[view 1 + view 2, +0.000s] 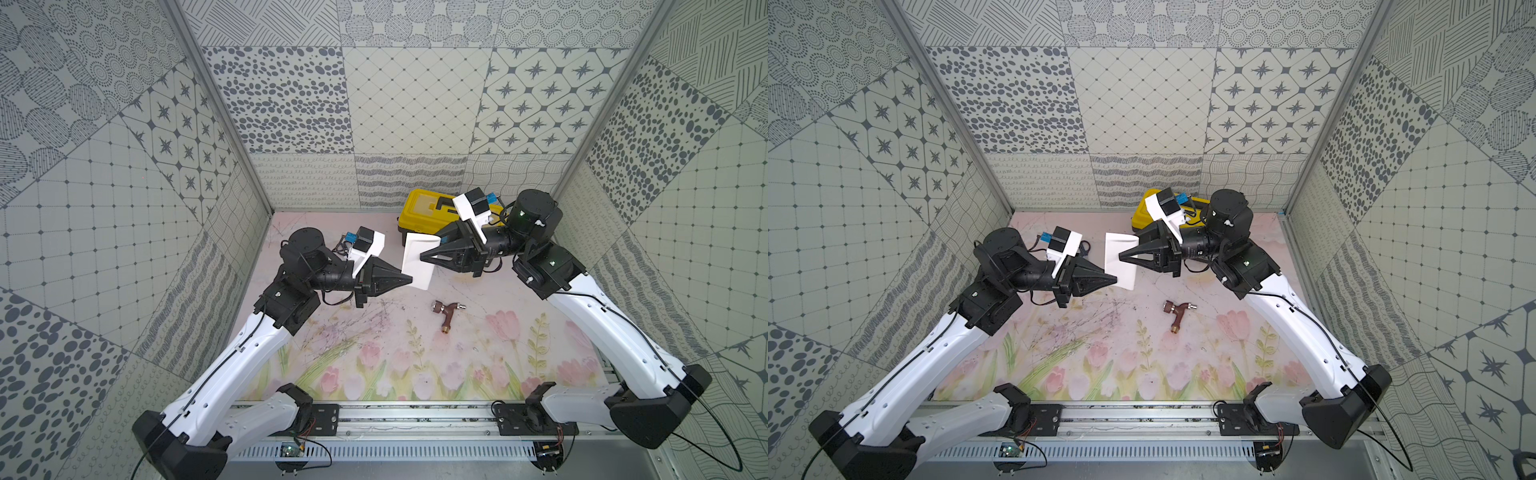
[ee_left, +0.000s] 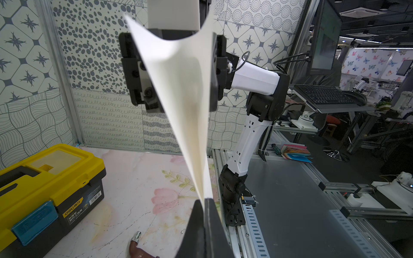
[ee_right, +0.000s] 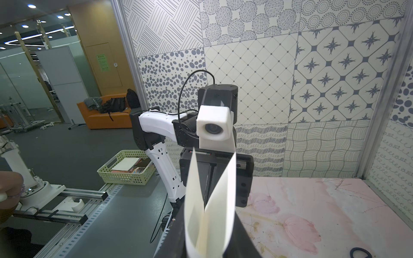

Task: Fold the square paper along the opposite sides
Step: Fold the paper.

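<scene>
The square paper (image 1: 417,262) (image 1: 1121,259) hangs in the air over the back middle of the table, between the two arms. My left gripper (image 1: 411,281) (image 1: 1116,280) is shut on its near lower corner; in the left wrist view the sheet (image 2: 185,89) rises out of the pinched jaws of that gripper (image 2: 204,201). My right gripper (image 1: 422,255) (image 1: 1120,254) comes in from the other side. In the right wrist view the paper (image 3: 210,201) is bent into a narrow U between the two fingers of the right gripper (image 3: 209,245), and both fingers lie against it.
A yellow and black toolbox (image 1: 419,208) (image 1: 1140,216) (image 2: 44,178) stands at the back, partly under the right arm. A brown tap fitting (image 1: 446,313) (image 1: 1177,313) lies on the flowered mat right of centre. A black ring (image 3: 359,252) lies on the mat.
</scene>
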Controlling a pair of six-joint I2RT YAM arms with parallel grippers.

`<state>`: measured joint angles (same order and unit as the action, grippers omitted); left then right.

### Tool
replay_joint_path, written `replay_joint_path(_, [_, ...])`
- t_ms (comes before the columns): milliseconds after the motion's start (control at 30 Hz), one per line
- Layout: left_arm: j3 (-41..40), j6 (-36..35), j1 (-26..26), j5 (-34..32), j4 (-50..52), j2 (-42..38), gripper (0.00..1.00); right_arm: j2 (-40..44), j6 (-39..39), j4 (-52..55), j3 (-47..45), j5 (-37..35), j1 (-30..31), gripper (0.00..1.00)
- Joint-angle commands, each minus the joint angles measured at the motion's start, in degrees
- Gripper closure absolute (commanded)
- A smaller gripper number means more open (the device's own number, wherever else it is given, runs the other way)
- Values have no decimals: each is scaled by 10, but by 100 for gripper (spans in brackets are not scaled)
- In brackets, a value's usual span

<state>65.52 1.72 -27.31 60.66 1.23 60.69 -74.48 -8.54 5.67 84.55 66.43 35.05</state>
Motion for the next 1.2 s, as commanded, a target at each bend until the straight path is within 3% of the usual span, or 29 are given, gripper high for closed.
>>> replay_joint_path(0, [20,-66,1,3,45,2,100,12,-3,-23,-6,15,8,77])
replay_joint_path(400, [43,-93,1,-27,78,18,100,25,17,-3,-9,12,12,80])
replay_joint_path(1167, [43,-110,13,-14,85,-3,100,41,66,41,-13,8,3,74])
